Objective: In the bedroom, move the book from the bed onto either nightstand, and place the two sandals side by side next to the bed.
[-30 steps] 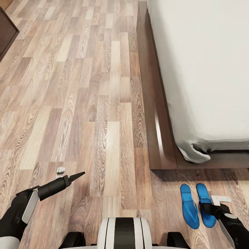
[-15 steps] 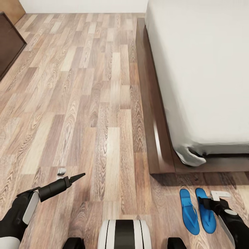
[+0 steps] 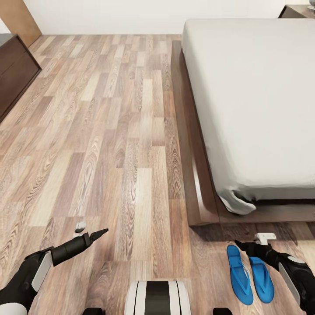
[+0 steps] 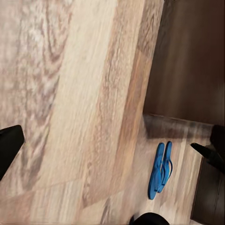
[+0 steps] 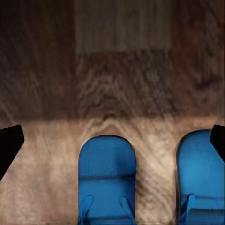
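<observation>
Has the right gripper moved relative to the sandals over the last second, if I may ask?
Yes. From over the right-hand sandal's middle, the right gripper has shifted to the sandals' heel ends, nearer the bed frame.

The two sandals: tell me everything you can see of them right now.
The two sandals are bright blue flat flip-flops with thin soles and matching blue toe straps. They lie sole-down on the wood-plank floor, side by side and roughly parallel, a narrow strip of floor showing between them, heels toward the foot of the bed, just off its dark wooden frame. The right gripper hangs above their heel ends, fingers spread, holding neither.
</observation>
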